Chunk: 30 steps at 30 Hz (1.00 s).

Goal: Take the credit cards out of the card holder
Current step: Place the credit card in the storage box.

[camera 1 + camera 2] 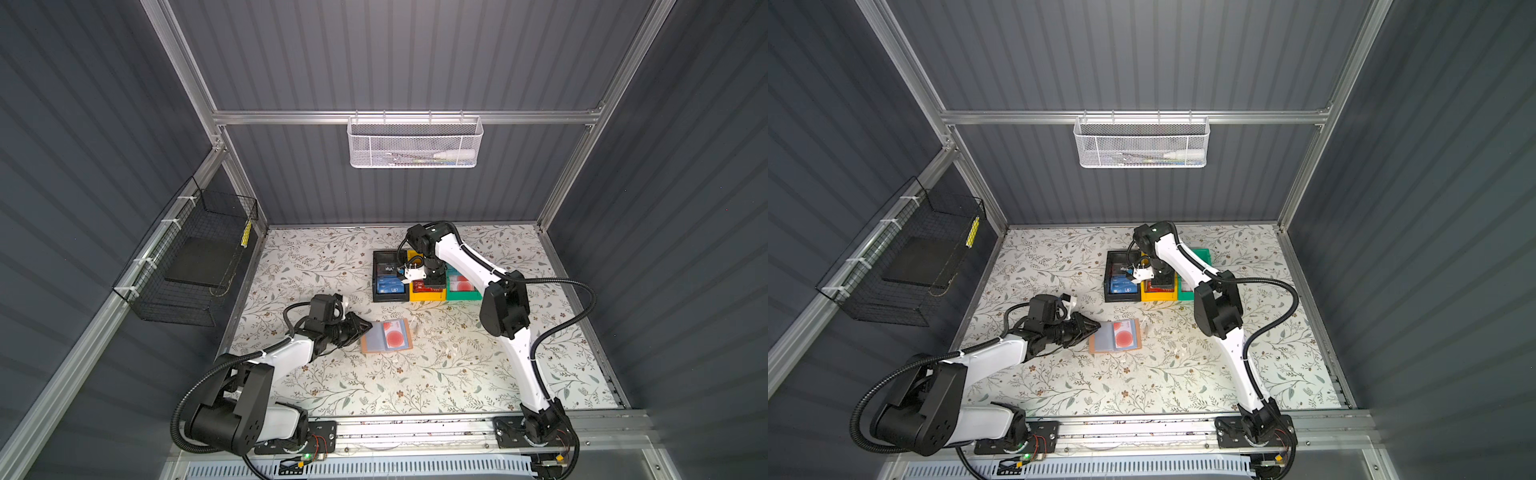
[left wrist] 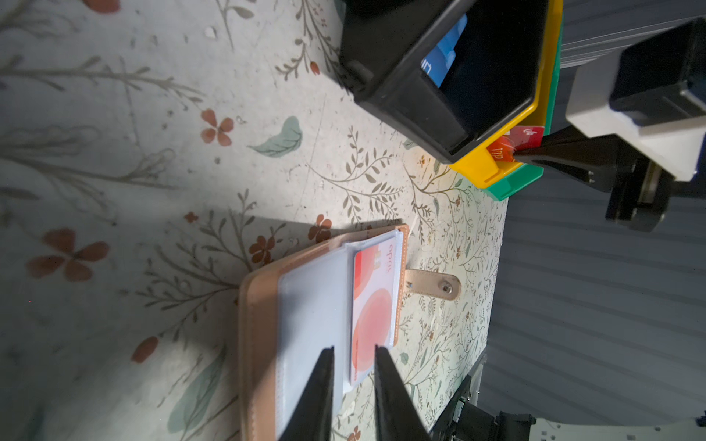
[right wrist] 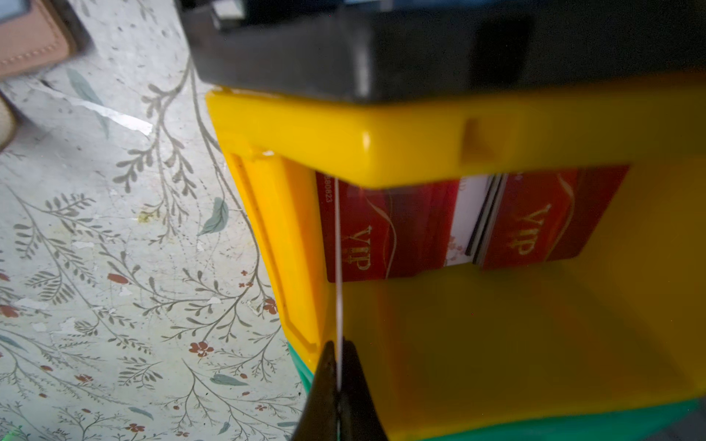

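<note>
Peach-pink folding card holder (image 1: pixel 386 336) lies open mid-way on the floral counter (image 1: pixel 457 374), with a pale red-circled credit card (image 2: pixel 372 305) sleeved inside. Left fingers (image 2: pixel 323 382), slightly parted and empty, hover at its edge. Right fingers (image 3: pixel 323 401) pinch a thin red card (image 2: pixel 502 149) over the yellow plastic bin (image 3: pixel 420 137) near the far edge, likely for dropping.

The card holder (image 1: pixel 386 337) lies on the table (image 1: pixel 457 374) in front of three bins (image 1: pixel 427 296) set side by side, credit cards (image 1: pixel 390 286) inside them.

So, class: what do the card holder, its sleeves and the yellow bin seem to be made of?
Card holder: probably faux leather, matte, stitched edges. Sleeves: soft clear plastic, bluish sheen. Yellow bin: rigid moulded plastic, glossy highlights on its rim.
</note>
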### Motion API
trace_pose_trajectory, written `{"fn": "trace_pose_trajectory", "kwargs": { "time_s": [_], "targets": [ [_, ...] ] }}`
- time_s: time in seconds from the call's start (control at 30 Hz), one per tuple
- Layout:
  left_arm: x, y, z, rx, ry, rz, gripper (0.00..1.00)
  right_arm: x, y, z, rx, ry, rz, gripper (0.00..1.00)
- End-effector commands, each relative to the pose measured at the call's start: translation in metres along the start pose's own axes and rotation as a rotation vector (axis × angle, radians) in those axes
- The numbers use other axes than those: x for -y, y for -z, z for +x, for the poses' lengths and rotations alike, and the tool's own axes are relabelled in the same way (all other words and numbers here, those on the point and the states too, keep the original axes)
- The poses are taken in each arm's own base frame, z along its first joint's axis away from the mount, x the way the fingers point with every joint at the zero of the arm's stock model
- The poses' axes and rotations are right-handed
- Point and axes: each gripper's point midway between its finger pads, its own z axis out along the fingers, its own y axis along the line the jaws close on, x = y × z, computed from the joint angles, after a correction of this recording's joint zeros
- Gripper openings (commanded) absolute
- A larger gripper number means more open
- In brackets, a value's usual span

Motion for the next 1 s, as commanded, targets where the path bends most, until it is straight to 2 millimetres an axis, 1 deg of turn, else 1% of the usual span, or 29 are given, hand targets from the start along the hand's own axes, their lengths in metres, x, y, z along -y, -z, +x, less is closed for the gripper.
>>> {"fn": "trace_pose_trajectory", "kwargs": {
  "time_s": [0.0,0.13,0.23,0.3,0.5,0.6,0.67,0.7,0.8,0.87,0.97],
  "targets": [
    [0.010,-0.003,-0.007,0.001,-0.040,0.021,0.21,-0.001,0.007,-0.003,0.022,0.012,-0.001,0.05],
    [0.010,-0.007,-0.009,-0.007,-0.036,0.022,0.21,0.001,0.004,-0.004,0.023,0.020,0.001,0.16],
    [0.009,-0.009,-0.009,-0.015,-0.032,0.024,0.21,0.002,0.002,-0.005,0.023,0.024,0.003,0.19],
    [0.009,-0.010,-0.009,-0.016,-0.031,0.023,0.21,0.002,0.000,-0.005,0.025,0.027,-0.004,0.20],
    [0.007,-0.012,-0.010,-0.019,-0.026,0.021,0.21,0.010,-0.004,-0.005,0.029,0.014,0.016,0.22],
    [0.007,-0.013,-0.010,-0.021,-0.025,0.019,0.21,0.021,-0.004,-0.006,0.034,-0.011,0.055,0.24],
    [0.007,-0.014,-0.010,-0.021,-0.024,0.020,0.21,0.038,-0.005,-0.005,0.017,-0.056,0.136,0.19],
    [0.007,-0.014,-0.011,-0.020,-0.023,0.022,0.20,0.041,-0.004,-0.004,0.013,-0.063,0.145,0.18],
    [0.006,-0.015,-0.010,-0.021,-0.014,0.028,0.20,0.052,0.012,-0.005,0.050,-0.146,0.208,0.19],
    [0.006,-0.015,-0.008,-0.023,-0.007,0.035,0.20,0.056,0.029,-0.005,0.094,-0.223,0.248,0.20],
    [0.003,-0.015,-0.005,-0.027,0.000,0.039,0.20,0.062,0.053,-0.004,0.148,-0.402,0.338,0.27]
  ]
}}
